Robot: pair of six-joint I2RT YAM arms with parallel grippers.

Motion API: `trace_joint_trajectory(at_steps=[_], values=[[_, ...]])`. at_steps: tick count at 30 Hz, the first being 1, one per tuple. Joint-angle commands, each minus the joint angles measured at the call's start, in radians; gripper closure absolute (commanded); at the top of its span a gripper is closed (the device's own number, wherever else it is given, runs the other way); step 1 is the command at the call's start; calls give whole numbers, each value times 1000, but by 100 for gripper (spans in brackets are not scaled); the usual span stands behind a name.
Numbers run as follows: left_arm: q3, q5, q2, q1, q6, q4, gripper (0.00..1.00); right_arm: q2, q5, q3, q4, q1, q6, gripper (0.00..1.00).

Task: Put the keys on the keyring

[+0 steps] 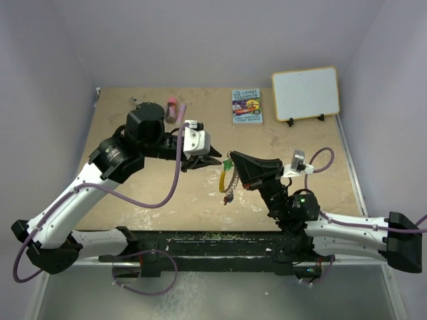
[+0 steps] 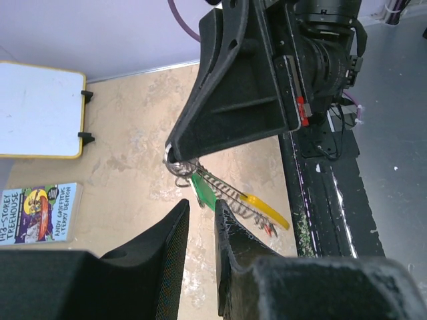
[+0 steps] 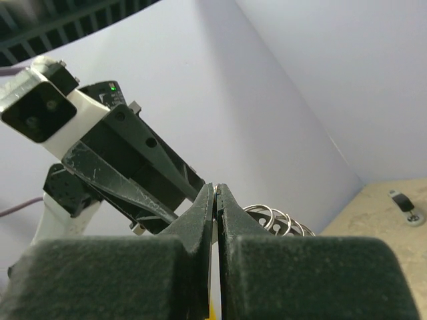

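**While clamped by one end, hung in mid-air**

While raised above the middle of the counter, grips the keyring by its top loop in the right pincer, tips pressed together on the thin wire with barely a sliver of gap. Lets the rest trail down and away from the tips: a springy coil of wire and, beside it, a yellow stretch. Carries a green tag just under the clamped loop, lying against the coil. Shows something small and red at the low end, just beside the yellow, possibly the red tag, though too blurred to settle.

Aims the left pincer at the ring from the opposite side, tips a narrow slot apart and holding nothing. Sits just short of the green tag in the left wrist view. Seen from overhead, nearly tip to tip with the right pincer, the green tag between the two. In the right wrist view, several round loops of the coil just past the closed tips.

Along the far edge of the counter, well apart from both pincers: a book lying flat, a small whiteboard propped upright to its right, and a pink-and-maroon tube to its left.
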Motion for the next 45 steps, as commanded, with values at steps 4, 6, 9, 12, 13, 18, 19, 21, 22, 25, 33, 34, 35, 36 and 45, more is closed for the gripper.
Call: trace_joint_trajectory(at_steps=[4,6,9,12,13,18,19,21,22,25,33,34,35,36,45], values=[[-51,0,-36,-6,-19,63,75,18,-17,44,165,1,10,100],[-55,-42,-26,-5,-13,60,75,27,-21,51,171,0,11,100],[-58,-112,-16,-6,2,68,75,34,-28,67,157,1,16,100],[-53,-119,-13,-6,8,83,74,39,-32,72,156,1,23,100],[-51,-116,-11,-5,8,87,74,42,-32,71,156,0,24,100],[-53,-61,-3,-6,-8,100,74,53,-32,74,164,1,31,100],[-56,-54,-1,-7,-13,104,74,55,-31,76,166,1,31,100],[-58,-36,-1,-7,-23,111,73,58,-32,77,166,1,32,100],[-58,-26,1,-7,-28,113,73,59,-31,78,164,0,32,100],[-59,10,4,-7,-46,113,71,60,-30,77,162,0,33,100],[-81,83,9,-9,-61,123,64,51,-32,83,139,1,30,100],[-83,95,9,-10,-66,125,63,51,-30,83,139,1,30,100],[-86,99,10,-11,-72,129,63,51,-30,83,139,0,29,100],[-85,100,14,-12,-77,133,63,51,-31,85,137,1,30,100],[-64,98,39,-17,-120,178,63,64,-40,87,154,1,27,100]])
